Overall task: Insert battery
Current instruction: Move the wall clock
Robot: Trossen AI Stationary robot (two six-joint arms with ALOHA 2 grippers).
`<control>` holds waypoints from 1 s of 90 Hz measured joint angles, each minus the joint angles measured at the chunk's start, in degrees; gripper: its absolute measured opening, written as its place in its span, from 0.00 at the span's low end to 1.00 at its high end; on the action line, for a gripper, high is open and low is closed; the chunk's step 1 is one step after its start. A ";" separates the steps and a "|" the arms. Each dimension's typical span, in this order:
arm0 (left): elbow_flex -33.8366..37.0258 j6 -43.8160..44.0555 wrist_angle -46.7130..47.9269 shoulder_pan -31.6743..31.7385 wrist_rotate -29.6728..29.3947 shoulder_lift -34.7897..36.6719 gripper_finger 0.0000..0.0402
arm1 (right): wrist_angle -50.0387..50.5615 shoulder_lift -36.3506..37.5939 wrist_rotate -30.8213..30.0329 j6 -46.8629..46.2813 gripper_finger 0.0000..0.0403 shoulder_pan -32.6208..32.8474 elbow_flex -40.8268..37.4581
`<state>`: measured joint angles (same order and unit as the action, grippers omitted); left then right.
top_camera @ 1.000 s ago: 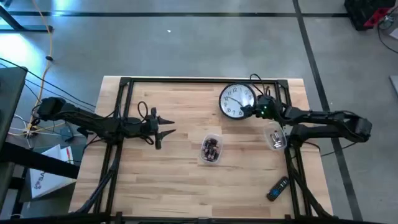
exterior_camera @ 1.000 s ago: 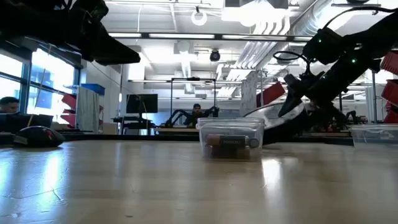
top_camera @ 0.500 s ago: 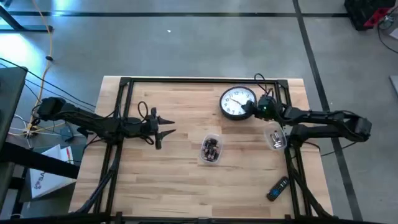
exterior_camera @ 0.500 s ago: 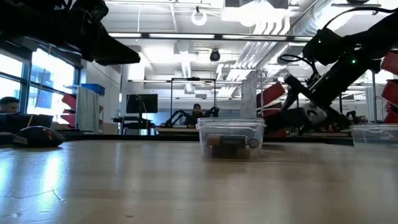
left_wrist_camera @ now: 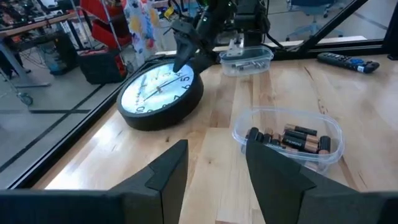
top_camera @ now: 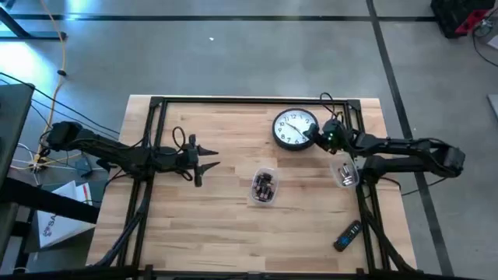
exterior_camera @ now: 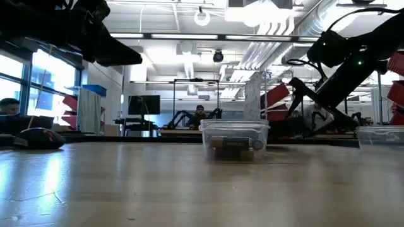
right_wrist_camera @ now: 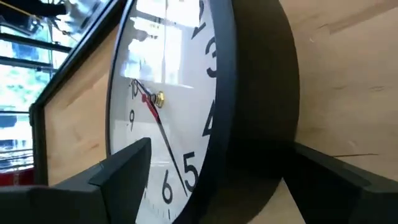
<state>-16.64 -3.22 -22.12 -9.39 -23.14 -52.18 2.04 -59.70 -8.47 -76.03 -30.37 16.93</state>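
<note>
Biggest worry here is the clock (top_camera: 295,128) itself: the right claw (right_wrist_camera: 205,180) has its fingers spread wide with the clock's black rim sitting between them, one finger over the glass face and one outside the rim, so it looks like it's about to pinch the edge. I can't tell if either finger is actually touching yet. The clock is face up, and a grip on one spot of a round, smooth rim could let it swing or slide out once lifted, and it has to get flipped to reach the battery slot. It's white-faced with black numbers and a red second hand. Just behind that claw, beside the arm, sits a small clear tub (top_camera: 344,173) that could get bumped if the wrist swings. The open tub of batteries (top_camera: 264,187) is off to the side of the right claw, toward the middle of the table (top_camera: 218,225), brown-and-black cells lying loose inside. The left claw (top_camera: 207,166) hangs well away, fingers apart and empty, pointing toward both.
</note>
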 joint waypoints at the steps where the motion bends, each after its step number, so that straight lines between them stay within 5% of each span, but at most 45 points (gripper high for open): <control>1: 0.00 0.00 0.00 0.00 0.00 0.00 0.37 | 0.16 0.00 0.00 0.00 0.77 -0.08 0.00; 25: 0.00 0.03 0.01 -0.01 0.00 0.00 0.37 | 1.75 0.02 -0.28 3.19 0.77 -2.91 0.04; 38: 0.00 0.02 0.01 -0.01 0.00 0.00 0.37 | -2.98 0.02 -0.18 13.43 0.77 -3.45 0.46; 61: 0.00 -0.33 -0.87 0.64 -0.02 0.02 0.37 | 5.55 -1.39 -2.75 25.73 0.77 -0.08 12.39; 90: -0.07 -5.49 -7.78 6.19 -0.02 0.02 0.37 | 9.75 -23.59 -0.35 35.28 0.77 5.41 30.24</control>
<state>-16.71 -8.71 -29.90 -3.20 -23.16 -52.16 11.79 -83.29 -8.82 -40.74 -24.96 47.17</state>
